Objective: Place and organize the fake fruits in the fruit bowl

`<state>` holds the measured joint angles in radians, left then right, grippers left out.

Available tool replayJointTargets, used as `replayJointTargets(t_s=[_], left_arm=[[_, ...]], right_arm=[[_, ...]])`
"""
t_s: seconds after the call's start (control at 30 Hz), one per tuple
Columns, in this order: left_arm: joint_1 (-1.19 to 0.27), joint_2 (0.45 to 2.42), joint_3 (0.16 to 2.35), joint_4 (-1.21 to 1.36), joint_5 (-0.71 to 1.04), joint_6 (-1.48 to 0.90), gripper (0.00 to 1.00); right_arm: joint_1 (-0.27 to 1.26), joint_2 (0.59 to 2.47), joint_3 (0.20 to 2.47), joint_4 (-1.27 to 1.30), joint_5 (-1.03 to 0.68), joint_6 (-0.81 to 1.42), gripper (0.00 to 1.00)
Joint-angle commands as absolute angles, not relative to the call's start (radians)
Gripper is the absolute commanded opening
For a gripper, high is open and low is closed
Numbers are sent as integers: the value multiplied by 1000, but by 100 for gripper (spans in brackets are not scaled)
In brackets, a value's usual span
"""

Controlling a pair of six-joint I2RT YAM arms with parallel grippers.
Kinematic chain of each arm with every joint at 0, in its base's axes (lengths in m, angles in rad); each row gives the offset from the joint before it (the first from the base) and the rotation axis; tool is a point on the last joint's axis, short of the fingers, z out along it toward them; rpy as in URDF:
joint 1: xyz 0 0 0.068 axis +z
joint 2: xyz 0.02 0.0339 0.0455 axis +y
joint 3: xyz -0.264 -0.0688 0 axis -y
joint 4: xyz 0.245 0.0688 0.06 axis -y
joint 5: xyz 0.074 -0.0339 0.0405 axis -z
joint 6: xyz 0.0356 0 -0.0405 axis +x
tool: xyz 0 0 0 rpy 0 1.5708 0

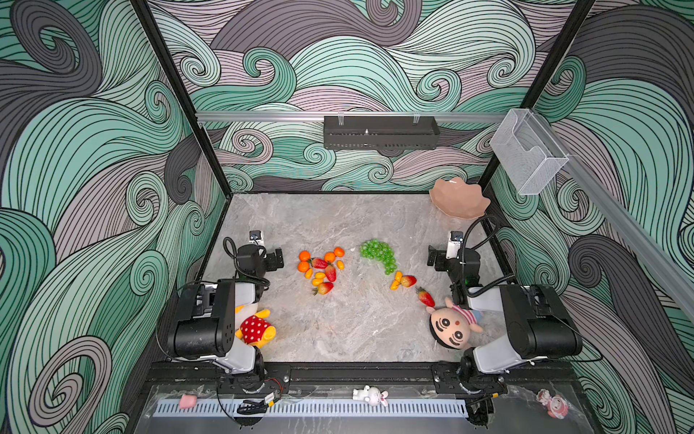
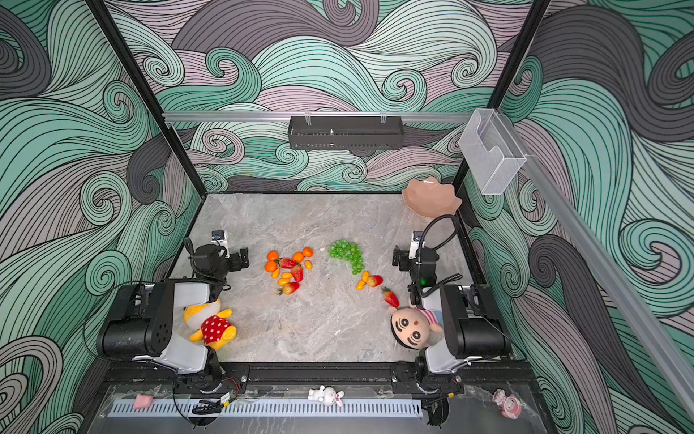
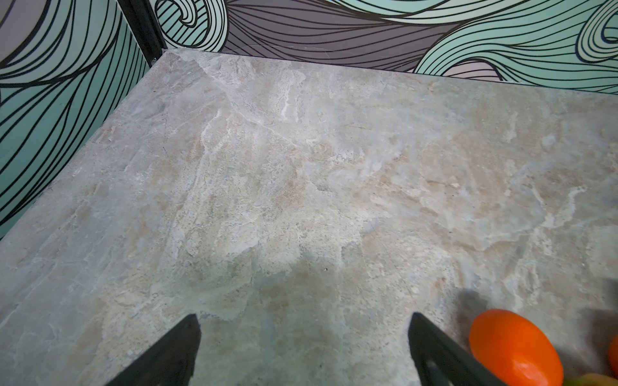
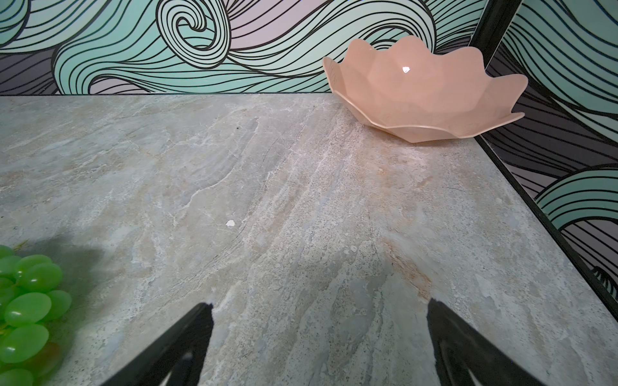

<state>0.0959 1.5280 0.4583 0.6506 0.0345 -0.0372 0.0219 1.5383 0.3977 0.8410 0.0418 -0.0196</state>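
Our left gripper [image 3: 302, 322] and right gripper [image 4: 319, 305] stand wide open and empty over bare surface [image 4: 267, 167]. We see the bowl [image 1: 459, 201] in the far right corner, at the edge, and the fruits [image 1: 320, 263] mid-surface between the arms.

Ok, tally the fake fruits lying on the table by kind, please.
Tangerines: 4
Strawberries: 5
Kumquats: 6
Green grape bunch: 1
Total: 16, none of them in the fruit bowl.
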Motion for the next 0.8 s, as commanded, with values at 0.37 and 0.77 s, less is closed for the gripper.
replayJointTargets(t_s=[0.37,0.77], left_arm=[[-20,1404,446,618,-186,14,99],[-312,1209,650,155,-534,-103,99]], right_arm=[[46,1459,394,804,72,-43,100],[143,1240,503,469,296,14,100]])
